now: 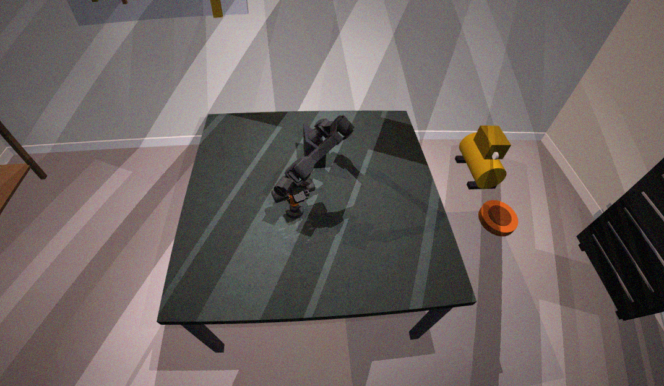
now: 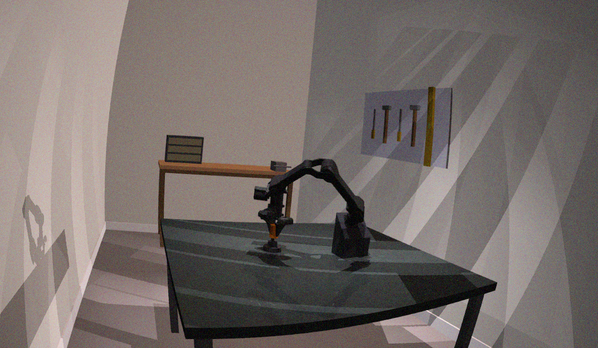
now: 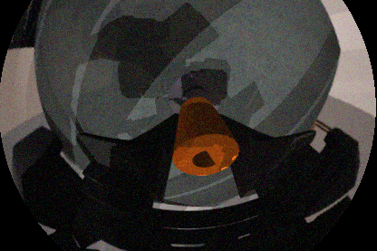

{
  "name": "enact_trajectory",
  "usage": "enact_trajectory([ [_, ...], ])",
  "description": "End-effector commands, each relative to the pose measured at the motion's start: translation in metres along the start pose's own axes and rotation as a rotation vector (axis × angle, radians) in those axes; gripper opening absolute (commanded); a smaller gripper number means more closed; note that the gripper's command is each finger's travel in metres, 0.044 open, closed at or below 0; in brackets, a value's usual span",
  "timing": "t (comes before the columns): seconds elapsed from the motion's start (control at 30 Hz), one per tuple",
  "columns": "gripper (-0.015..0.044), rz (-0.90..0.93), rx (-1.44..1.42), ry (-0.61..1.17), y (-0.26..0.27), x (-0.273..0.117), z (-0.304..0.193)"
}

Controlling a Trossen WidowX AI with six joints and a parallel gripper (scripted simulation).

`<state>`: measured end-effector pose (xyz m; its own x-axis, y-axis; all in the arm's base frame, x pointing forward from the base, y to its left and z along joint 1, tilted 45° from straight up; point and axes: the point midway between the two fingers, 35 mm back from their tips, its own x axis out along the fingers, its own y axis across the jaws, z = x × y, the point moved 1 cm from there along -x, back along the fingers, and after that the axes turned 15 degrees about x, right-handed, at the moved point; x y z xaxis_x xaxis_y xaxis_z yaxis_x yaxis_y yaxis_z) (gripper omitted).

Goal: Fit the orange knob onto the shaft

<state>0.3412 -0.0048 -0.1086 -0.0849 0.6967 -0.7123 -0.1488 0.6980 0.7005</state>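
Observation:
The orange knob (image 1: 293, 201) (image 2: 272, 231) (image 3: 199, 127) is upright between the fingers of my gripper (image 2: 273, 228) (image 3: 198, 117), which is shut on it. In the wrist view its top face shows a dark hole with a flat side. The dark round pedestal (image 1: 294, 212) (image 2: 271, 247) stands on the table directly below the knob. In the exterior view the knob's lower end is at the top of the short dark shaft (image 2: 272, 242), above the pedestal base. The shaft's flat side cannot be made out, and whether the knob touches the shaft's tip is too small to tell.
The arm's base (image 2: 350, 235) stands on the dark green table (image 1: 372, 268) (image 2: 232, 302), behind the pedestal in the top view. Off the table are a yellow machine (image 1: 482, 160), an orange ring-shaped thing (image 1: 487, 227) and a dark cabinet (image 1: 636, 239).

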Motion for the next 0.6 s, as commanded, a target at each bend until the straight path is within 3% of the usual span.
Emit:
enact_trajectory([
  [0.0,0.0000,0.001,-0.117,-0.001,0.0000,0.0000,0.0011],
  [0.57,0.0000,0.001,-0.158,-0.001,-0.0011,0.0027,0.0063],
])
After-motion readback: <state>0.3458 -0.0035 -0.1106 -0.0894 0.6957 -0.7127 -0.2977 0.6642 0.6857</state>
